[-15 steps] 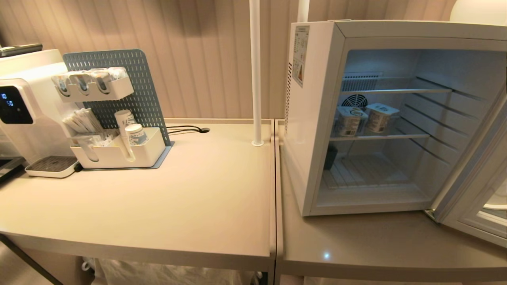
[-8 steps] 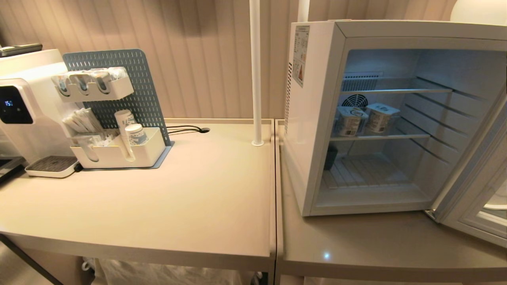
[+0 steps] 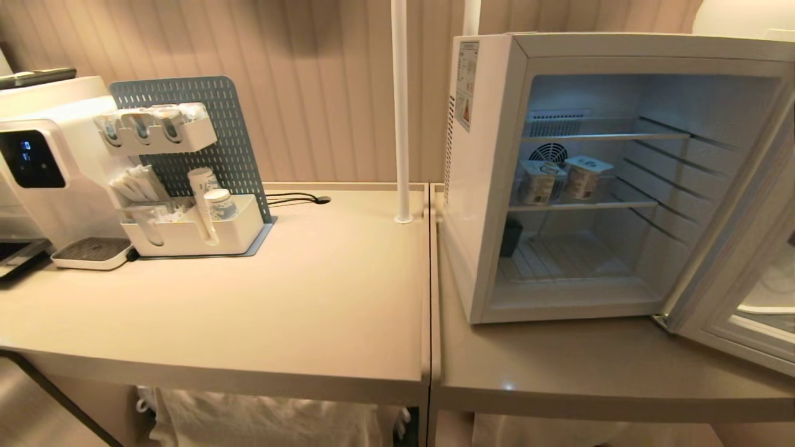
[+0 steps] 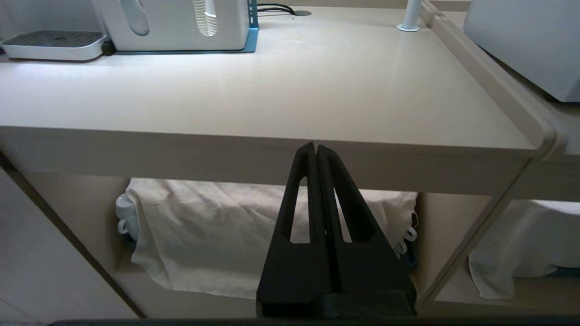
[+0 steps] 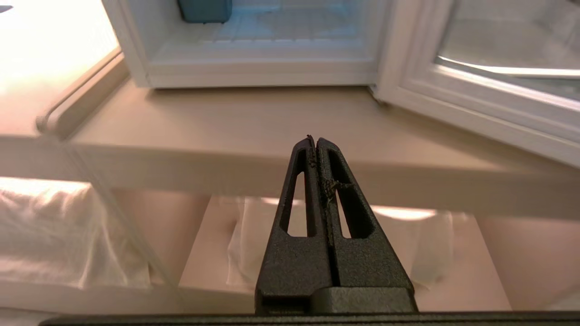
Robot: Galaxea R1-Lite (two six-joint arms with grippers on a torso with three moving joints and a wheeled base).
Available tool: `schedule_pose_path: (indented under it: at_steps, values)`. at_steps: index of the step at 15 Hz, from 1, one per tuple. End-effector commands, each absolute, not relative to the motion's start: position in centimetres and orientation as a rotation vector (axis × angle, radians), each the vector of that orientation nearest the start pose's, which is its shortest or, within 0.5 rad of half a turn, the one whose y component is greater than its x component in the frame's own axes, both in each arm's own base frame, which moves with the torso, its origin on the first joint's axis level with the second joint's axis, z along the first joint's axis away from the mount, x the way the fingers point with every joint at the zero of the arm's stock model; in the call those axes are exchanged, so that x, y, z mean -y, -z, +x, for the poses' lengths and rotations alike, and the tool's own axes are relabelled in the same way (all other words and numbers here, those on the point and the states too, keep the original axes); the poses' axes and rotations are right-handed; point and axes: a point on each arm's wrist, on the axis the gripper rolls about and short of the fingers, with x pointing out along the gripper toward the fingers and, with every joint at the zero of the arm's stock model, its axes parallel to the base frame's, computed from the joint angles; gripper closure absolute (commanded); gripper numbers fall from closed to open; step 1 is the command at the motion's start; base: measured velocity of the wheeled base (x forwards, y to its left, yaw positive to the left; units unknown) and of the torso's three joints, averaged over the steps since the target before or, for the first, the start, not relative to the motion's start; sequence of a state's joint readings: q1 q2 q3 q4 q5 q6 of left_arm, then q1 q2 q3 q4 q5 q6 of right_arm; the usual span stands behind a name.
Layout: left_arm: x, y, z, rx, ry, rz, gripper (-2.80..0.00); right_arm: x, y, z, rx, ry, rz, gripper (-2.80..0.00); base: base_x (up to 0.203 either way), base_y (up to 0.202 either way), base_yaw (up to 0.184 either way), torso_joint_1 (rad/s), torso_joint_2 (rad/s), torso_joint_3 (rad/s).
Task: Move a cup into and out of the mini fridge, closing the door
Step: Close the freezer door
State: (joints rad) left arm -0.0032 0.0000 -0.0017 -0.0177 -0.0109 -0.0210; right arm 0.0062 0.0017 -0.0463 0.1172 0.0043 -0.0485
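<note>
The white mini fridge stands on the right-hand table, lit inside. Its door is swung wide open to the right. Two labelled cups sit side by side on the middle wire shelf. Neither arm shows in the head view. My right gripper is shut and empty, low in front of the table edge below the fridge and the open door. Before the left table's front edge, my left gripper hangs shut and empty.
A small dark box stands at the left of the fridge floor. On the left table are a white water machine, a blue pegboard organiser holding cups and sachets, a cable and a white pole. White cloth hangs under the tables.
The whole head picture has shifted, so the camera has moved: the fridge and tables sit a little higher and further off. The cups and the open door keep their places.
</note>
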Motion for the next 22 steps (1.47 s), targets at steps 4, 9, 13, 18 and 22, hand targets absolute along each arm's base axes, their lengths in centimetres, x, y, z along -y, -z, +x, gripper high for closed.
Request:
schedule_pose_path:
  at_steps: [4,9,13,18,22]
  values:
    - [0.02,-7.78,-2.28,0.018,0.014,-0.021,0.0,0.01,-7.61,-2.65,-0.075,-0.013,-0.048,0.0,-0.19,0.0,0.002,0.005,0.0,0.006]
    - [0.02,-7.81,-2.29,0.018,0.014,-0.02,0.0,0.01,-7.61,-2.66,-0.074,-0.012,-0.048,0.0,-0.029,0.0,0.0,0.0,0.0,0.001]
    - [0.02,-7.77,-2.28,0.017,0.014,-0.02,0.0,0.01,-7.57,-2.66,-0.078,-0.013,-0.049,0.0,-0.001,-0.145,-0.005,0.002,0.0,0.004]
    - [0.02,-7.8,-2.29,0.018,0.014,-0.02,0.0,0.0,-7.57,-2.68,-0.08,-0.014,-0.049,0.0,0.0,-0.193,-0.001,0.003,0.0,0.002]
    - [0.02,-7.77,-2.28,0.017,0.014,-0.02,0.0,0.0,-7.58,-2.67,-0.081,-0.014,-0.051,0.0,0.0,-0.191,0.0,0.004,0.0,0.004]
